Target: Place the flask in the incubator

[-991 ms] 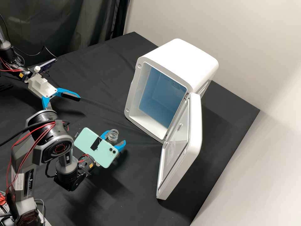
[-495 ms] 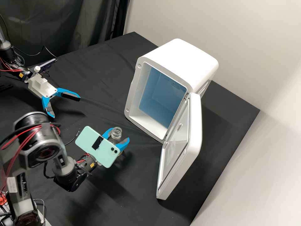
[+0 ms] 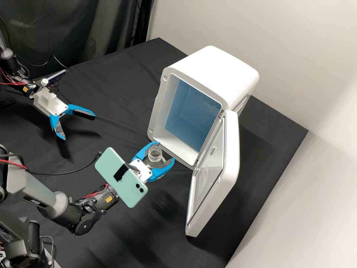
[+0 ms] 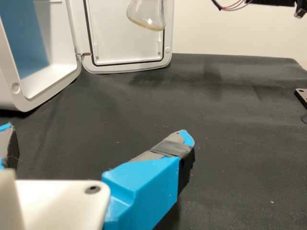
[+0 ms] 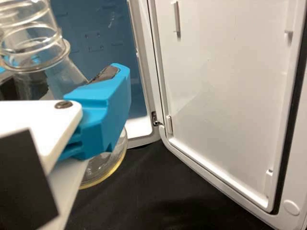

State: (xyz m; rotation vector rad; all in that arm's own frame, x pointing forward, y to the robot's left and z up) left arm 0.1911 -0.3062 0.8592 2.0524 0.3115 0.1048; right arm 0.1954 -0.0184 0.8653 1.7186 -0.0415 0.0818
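1. The right gripper (image 3: 162,153) is closed on the flask (image 3: 154,156). In the right wrist view one blue finger (image 5: 103,105) is pressed against the glass just below the neck of the flask (image 5: 36,43).
2. The flask, a clear conical one, is held roughly upright with its mouth up, between the two fingers. It is placed just in front of the lower front lip of the incubator (image 3: 219,74) and is not yet inside the blue cavity.
3. From the left wrist view the flask (image 4: 146,14) is seen raised off the bench (image 4: 216,96), against the inner face of the door (image 4: 124,38).
4. The door (image 3: 223,163) is swung wide open at the incubator's hinged side. The flask is held near the opening, on the side of the door's inner face.
5. The right arm is stretched out low over the bench (image 3: 111,74) toward the incubator, with its wrist nearly level. A mint-green phone (image 3: 121,176) is carried on top of the wrist, behind the fingers.
6. The left gripper (image 3: 78,126) is spread wide and nothing is held in it. It is kept well apart from the incubator, on the side away from the door, above the bench with its fingers slanted downward. In its own view (image 4: 96,134) the incubator (image 4: 43,81) is faced from across the bench.
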